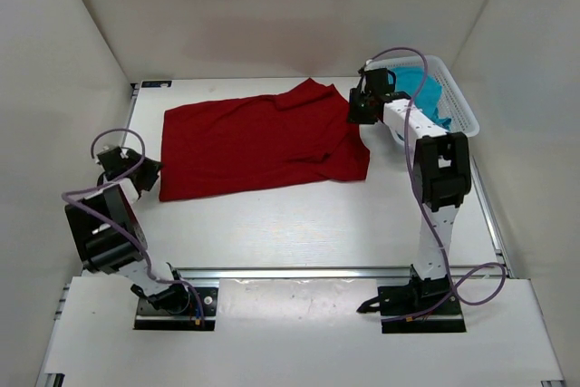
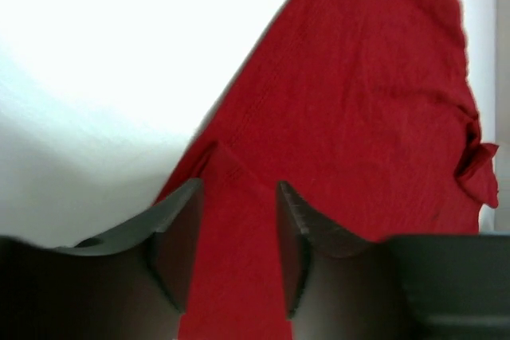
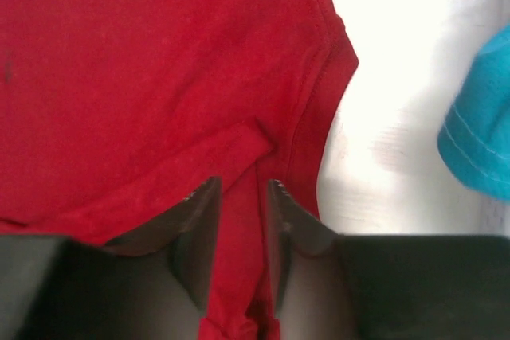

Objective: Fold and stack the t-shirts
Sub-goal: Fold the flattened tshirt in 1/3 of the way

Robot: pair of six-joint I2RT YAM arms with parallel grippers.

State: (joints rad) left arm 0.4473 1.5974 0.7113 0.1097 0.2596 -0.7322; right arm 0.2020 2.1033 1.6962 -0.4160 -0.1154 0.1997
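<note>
The dark red t-shirt (image 1: 254, 142) lies spread flat across the middle of the table. My left gripper (image 1: 149, 174) sits low at its near left corner. In the left wrist view that gripper (image 2: 239, 189) is open, with a strip of the red t-shirt (image 2: 358, 101) lying between the parted fingers. My right gripper (image 1: 358, 113) is over the shirt's right edge. It (image 3: 243, 184) is open too, and a raised fold of the red t-shirt (image 3: 143, 77) runs between its fingers near a hemmed edge. The teal t-shirt (image 1: 424, 90) lies bunched in the basket; its edge (image 3: 482, 141) shows at the right.
A white slotted basket (image 1: 464, 106) stands at the back right, close beside the right arm. White walls enclose the table on three sides. A metal rail (image 1: 299, 271) runs along the near edge, in front of the arm bases.
</note>
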